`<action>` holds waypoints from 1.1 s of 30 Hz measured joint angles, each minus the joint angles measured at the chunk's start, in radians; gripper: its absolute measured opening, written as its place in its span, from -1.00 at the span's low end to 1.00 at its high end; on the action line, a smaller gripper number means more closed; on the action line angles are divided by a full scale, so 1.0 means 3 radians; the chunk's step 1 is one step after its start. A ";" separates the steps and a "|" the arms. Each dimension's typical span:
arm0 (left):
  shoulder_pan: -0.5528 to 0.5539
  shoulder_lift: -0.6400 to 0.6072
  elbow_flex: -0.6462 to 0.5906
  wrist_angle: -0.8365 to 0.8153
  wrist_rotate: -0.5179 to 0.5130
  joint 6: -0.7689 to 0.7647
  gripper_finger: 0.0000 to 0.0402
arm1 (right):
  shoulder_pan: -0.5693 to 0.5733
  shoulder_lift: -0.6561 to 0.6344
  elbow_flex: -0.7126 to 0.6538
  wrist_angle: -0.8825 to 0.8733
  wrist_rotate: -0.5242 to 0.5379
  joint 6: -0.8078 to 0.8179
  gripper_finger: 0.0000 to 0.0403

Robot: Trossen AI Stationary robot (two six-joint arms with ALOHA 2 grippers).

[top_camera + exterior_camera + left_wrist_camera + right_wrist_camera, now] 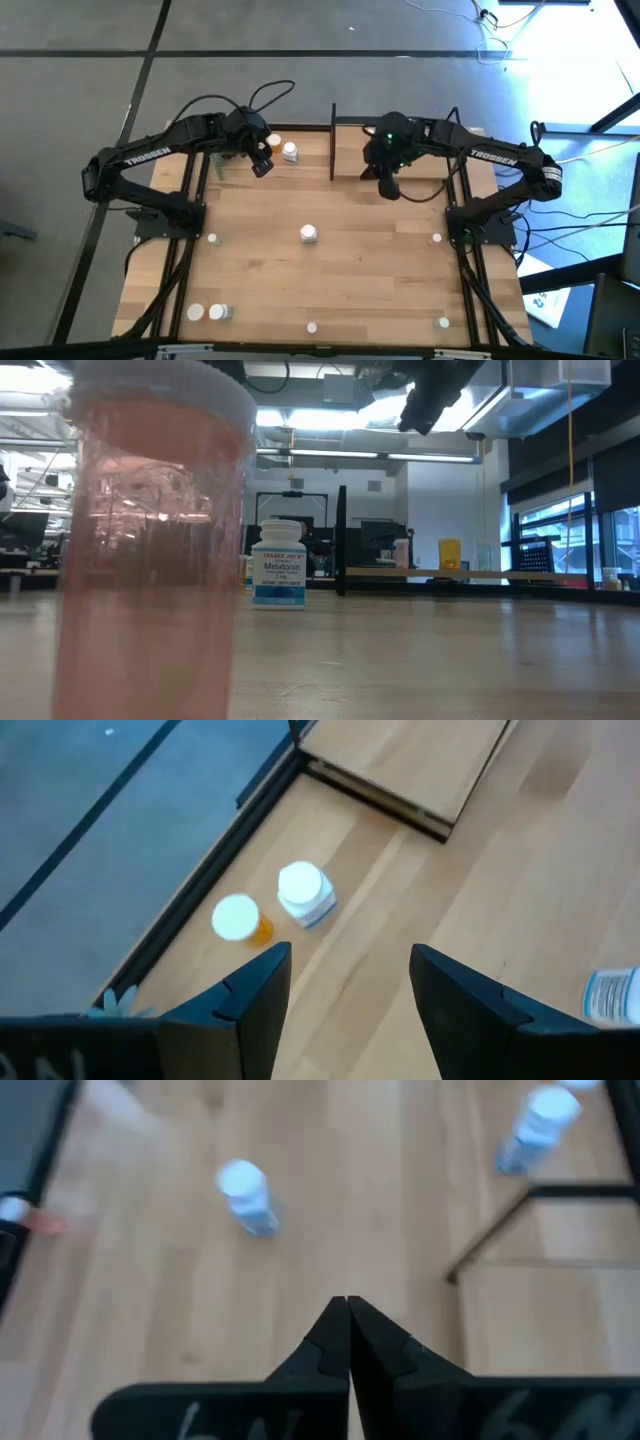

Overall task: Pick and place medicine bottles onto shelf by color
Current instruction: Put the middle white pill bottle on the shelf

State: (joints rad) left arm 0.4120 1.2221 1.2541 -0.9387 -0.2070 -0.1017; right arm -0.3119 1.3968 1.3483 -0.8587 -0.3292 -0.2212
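Two medicine bottles, one orange (245,920) and one white (305,895), stand side by side near the shelf (410,765). Left gripper (350,990) hovers above them, fingers apart, empty. Right gripper (347,1335) is raised, fingers together.

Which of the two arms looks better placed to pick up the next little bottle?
Probably the left. Its hand hangs open near the orange bottle and the white bottle at the table's far edge. The right hand is shut, by the shelf, with no bottle under it.
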 joint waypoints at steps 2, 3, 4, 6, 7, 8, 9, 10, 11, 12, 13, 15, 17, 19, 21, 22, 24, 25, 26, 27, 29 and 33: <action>-0.0007 0.0000 0.0000 -0.0015 0.0043 0.0002 -0.01 | 0.0040 0.0000 0.0000 0.0054 -0.0019 0.0033 -0.98; -0.0007 -0.0001 0.0000 -0.0017 0.0088 0.0014 -0.01 | 0.0053 0.0000 0.0000 0.0084 -0.0019 0.0029 -0.96; -0.0008 -0.0001 0.0000 -0.0022 0.0136 0.0022 -0.01 | 0.0064 0.0001 0.0000 0.0131 -0.0018 0.0022 -0.94; -0.0008 -0.0001 0.0000 -0.0024 0.0217 0.0025 -0.01 | 0.0070 0.0001 0.0000 0.0196 -0.0019 0.0023 -0.89; -0.0008 -0.0001 0.0000 -0.0027 0.0242 0.0025 -0.01 | 0.0070 0.0001 0.0000 0.0231 -0.0018 0.0032 -0.86; -0.0008 -0.0001 0.0000 -0.0038 0.0243 0.0025 -0.01 | 0.0070 0.0001 0.0000 0.0257 -0.0018 0.0054 -0.83; -0.0008 -0.0001 0.0000 -0.0048 0.0250 0.0025 -0.01 | 0.0070 0.0001 0.0000 0.0280 -0.0018 0.0108 -0.80; -0.0008 -0.0001 0.0000 -0.0046 0.0251 0.0025 -0.01 | 0.0070 0.0003 0.0000 0.0307 -0.0018 0.0142 -0.77; -0.0008 -0.0001 0.0000 -0.0044 0.0251 0.0025 -0.01 | 0.0070 0.0003 0.0000 0.0330 -0.0018 0.0198 -0.73; -0.0008 -0.0001 0.0000 -0.0045 0.0251 0.0025 -0.01 | 0.0070 0.0003 0.0000 0.0353 -0.0018 0.0213 -0.69; -0.0008 -0.0001 0.0000 -0.0044 0.0251 0.0025 -0.01 | 0.0070 0.0003 0.0000 0.0376 -0.0017 0.0223 -0.65; -0.0008 -0.0001 0.0000 -0.0045 0.0251 0.0025 -0.01 | 0.0070 0.0004 0.0000 0.0404 -0.0017 0.0221 -0.56; -0.0008 -0.0001 0.0000 -0.0045 0.0277 0.0030 -0.01 | 0.0070 0.0004 0.0000 0.0437 -0.0017 0.0210 -0.46; -0.0008 -0.0001 0.0000 -0.0044 0.0378 0.0095 -0.01 | 0.0070 0.0004 0.0000 0.0454 -0.0016 0.0210 -0.36; -0.0008 -0.0001 0.0001 -0.0044 0.0511 0.0180 -0.01 | 0.0070 0.0004 0.0000 0.0460 -0.0016 0.0210 -0.26; -0.0008 -0.0001 0.0000 -0.0044 0.0599 0.0238 -0.01 | 0.0070 0.0004 0.0000 0.0460 -0.0016 0.0210 -0.21; -0.0007 -0.0001 0.0000 -0.0044 0.0866 0.0415 -0.01 | 0.0070 0.0004 0.0000 0.0463 0.0020 0.0195 -0.11; -0.0007 -0.0001 0.0000 -0.0042 0.1043 0.0518 -0.01 | 0.0070 0.0004 0.0000 0.0469 0.0097 0.0196 -0.07; -0.0006 -0.0001 0.0000 -0.0039 0.1238 0.0623 -0.01 | 0.0070 0.0004 0.0000 0.0464 0.0176 0.0198 -0.03; -0.0006 -0.0001 0.0000 -0.0038 0.1422 0.0725 -0.01 | 0.0070 0.0004 0.0000 0.0448 0.0247 0.0196 0.00; -0.0009 0.0000 0.0000 -0.0033 0.1719 0.0899 -0.01 | 0.0068 0.0004 0.0000 0.0412 0.0339 0.0196 0.03; -0.0086 0.0052 0.0001 -0.0023 0.1917 0.1014 -0.01 | 0.0068 0.0004 0.0000 0.0405 0.0371 0.0202 0.05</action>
State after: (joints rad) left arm 0.3862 1.2378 1.2545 -0.9456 0.3682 0.2025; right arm -0.2916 1.3979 1.3483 -0.7372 -0.2180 -0.1607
